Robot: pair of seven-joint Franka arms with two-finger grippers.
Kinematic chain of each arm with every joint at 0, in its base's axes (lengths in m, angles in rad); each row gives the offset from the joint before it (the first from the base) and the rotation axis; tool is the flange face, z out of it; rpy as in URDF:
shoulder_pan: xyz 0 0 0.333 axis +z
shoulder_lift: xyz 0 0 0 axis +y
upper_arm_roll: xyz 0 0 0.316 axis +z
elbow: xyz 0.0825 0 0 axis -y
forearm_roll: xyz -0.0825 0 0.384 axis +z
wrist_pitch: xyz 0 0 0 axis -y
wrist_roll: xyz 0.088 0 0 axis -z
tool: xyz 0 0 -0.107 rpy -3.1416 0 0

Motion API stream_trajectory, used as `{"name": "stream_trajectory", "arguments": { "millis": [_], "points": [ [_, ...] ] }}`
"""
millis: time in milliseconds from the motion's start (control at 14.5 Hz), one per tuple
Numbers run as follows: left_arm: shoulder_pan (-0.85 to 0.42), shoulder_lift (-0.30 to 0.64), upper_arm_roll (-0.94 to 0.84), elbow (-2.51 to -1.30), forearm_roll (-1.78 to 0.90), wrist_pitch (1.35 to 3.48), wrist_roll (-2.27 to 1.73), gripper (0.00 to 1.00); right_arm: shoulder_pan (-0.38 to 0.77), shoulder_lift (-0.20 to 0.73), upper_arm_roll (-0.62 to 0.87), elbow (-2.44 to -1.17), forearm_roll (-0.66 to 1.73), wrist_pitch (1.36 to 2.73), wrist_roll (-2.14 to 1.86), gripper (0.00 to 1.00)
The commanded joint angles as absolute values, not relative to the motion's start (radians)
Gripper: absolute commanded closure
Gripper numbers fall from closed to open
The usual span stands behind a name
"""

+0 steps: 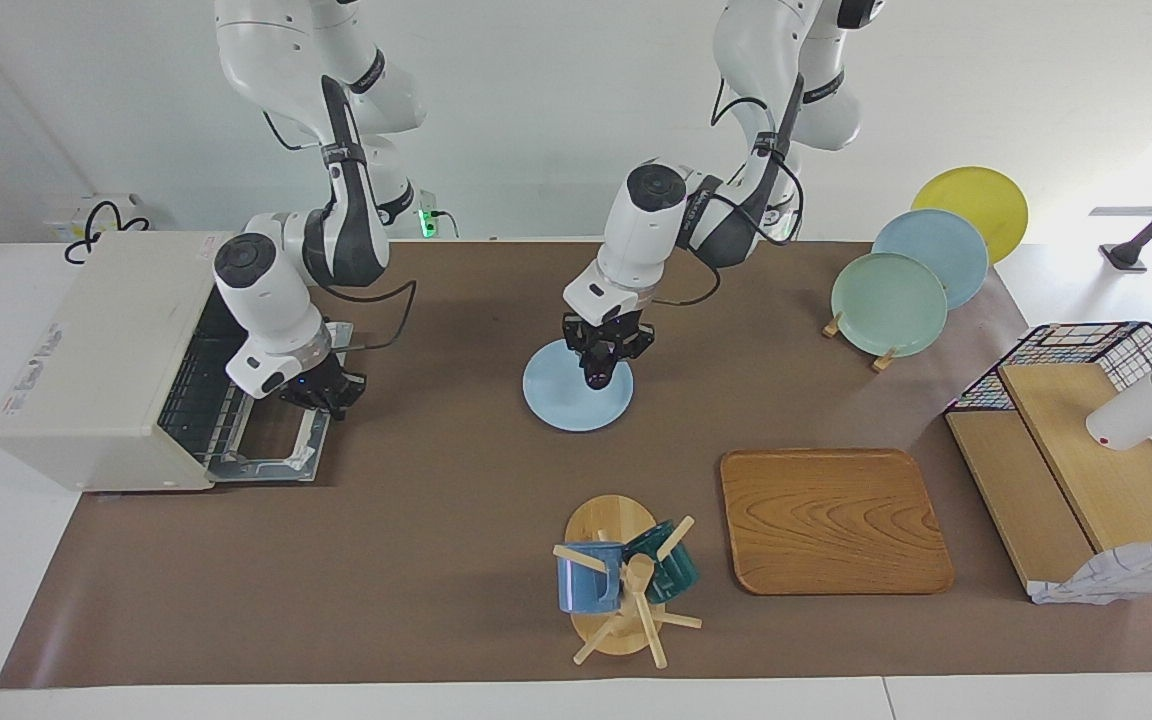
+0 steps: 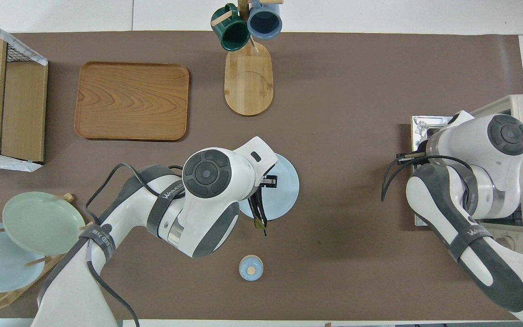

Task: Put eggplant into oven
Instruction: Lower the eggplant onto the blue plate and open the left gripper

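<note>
Oven point(image 1: 101, 350) first, cream-white at the right arm's end of the table, its door point(image 1: 271, 440) folded down flat onto the brown mat point(image 1: 416, 560) with the wire rack showing inside; right gripper point(image 1: 321, 393) sits low at the door's outer edge, fingers pinched together, and whether it grips the handle cannot be told. Toward the left arm's end from the oven lies the pale blue plate point(image 1: 561, 405), mid-table; left gripper point(image 1: 601, 362) hangs over that plate, clenched on the eggplant point(image 2: 258, 211), which is dark and slender, held up in the air and well apart from the oven, its stem end pointing toward the robots. Small blue bell point(image 1: 593, 288), beside the left arm, lies nearer to the robots than the plate; mug rack point(image 1: 621, 590) with a blue and a green mug stands farther from them. Farther still from the oven lies the wooden tray point(image 1: 834, 520); then three plates in a stand point(image 1: 888, 303); then a wire basket point(image 1: 1086, 345).
</note>
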State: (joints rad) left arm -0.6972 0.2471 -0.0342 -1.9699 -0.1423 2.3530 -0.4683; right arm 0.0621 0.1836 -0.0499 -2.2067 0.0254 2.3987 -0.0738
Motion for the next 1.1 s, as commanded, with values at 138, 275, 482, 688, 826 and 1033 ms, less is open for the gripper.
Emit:
{"name": "stream_trajectory", "arguments": {
  "millis": [138, 275, 482, 688, 826, 1033],
  "points": [
    [-0.716, 0.291, -0.017, -1.976, -0.150, 2.425, -0.417, 1.00, 0.072, 0.209, -0.089, -2.200, 0.072, 2.439, -0.063, 1.00],
    [-0.718, 0.299, -0.018, -1.976, -0.150, 2.428, -0.410, 1.00, 0.101, 0.209, -0.087, -2.195, 0.148, 2.439, -0.063, 1.00],
    [-0.732, 0.301, -0.017, -1.976, -0.150, 2.428, -0.408, 1.00, 0.163, 0.201, -0.087, -2.148, 0.190, 2.421, -0.061, 1.00],
    [-0.732, 0.301, -0.017, -1.976, -0.150, 2.428, -0.411, 0.65, 0.167, 0.198, -0.087, -2.066, 0.190, 2.311, -0.057, 1.00],
    [-0.732, 0.301, -0.017, -1.976, -0.150, 2.421, -0.425, 0.00, 0.167, 0.196, -0.087, -2.057, 0.190, 2.301, -0.045, 0.79],
    [-0.724, 0.296, -0.017, -1.974, -0.150, 2.415, -0.420, 0.00, 0.167, 0.195, -0.087, -2.051, 0.190, 2.298, 0.011, 0.00]
  ]
}}
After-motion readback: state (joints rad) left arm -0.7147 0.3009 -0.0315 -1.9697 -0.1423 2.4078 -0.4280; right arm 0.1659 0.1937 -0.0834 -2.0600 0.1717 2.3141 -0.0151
